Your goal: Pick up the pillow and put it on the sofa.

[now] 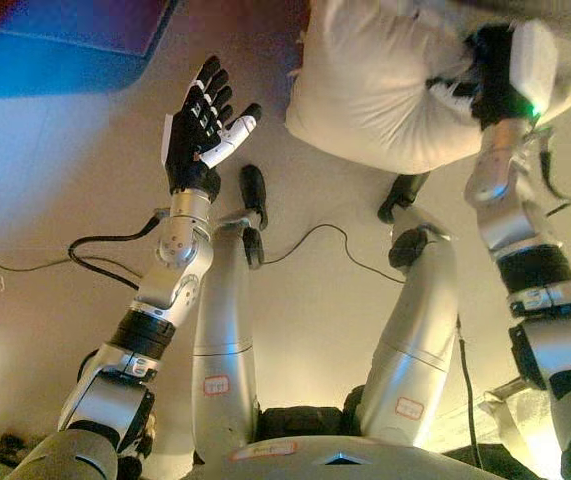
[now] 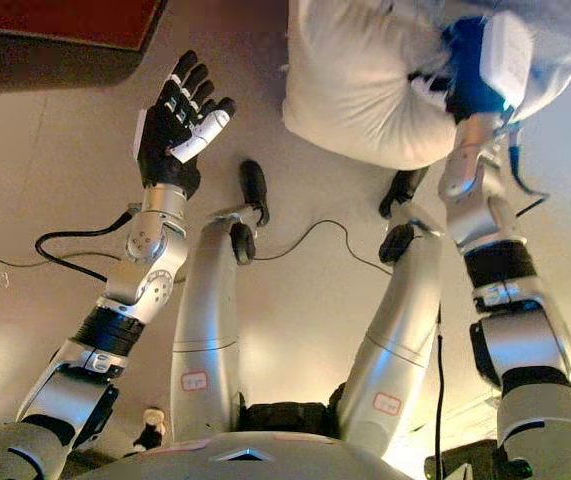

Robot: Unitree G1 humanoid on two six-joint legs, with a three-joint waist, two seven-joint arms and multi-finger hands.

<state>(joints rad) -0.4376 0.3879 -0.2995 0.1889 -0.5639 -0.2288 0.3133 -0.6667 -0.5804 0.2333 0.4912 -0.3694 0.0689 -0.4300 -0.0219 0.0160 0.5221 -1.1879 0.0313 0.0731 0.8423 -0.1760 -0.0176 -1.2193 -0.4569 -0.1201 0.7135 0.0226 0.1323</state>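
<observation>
- The right hand (image 1: 475, 85) is curled into the white pillow (image 1: 375, 95) and grips it (the cloth bunches up there)
- The pillow is up off the floor (image 1: 55, 180), at the top of the view
- The left hand (image 1: 200, 125) is up beside it, fingers straight and spread, holding nothing

Upper right of the frame, the plump off-white cloth pillow (image 1: 375, 95) looks soft, matt and creased where the dark right hand (image 1: 485, 85) pinches it. The smooth beige floor (image 1: 55, 180) carries a faint sheen.
</observation>
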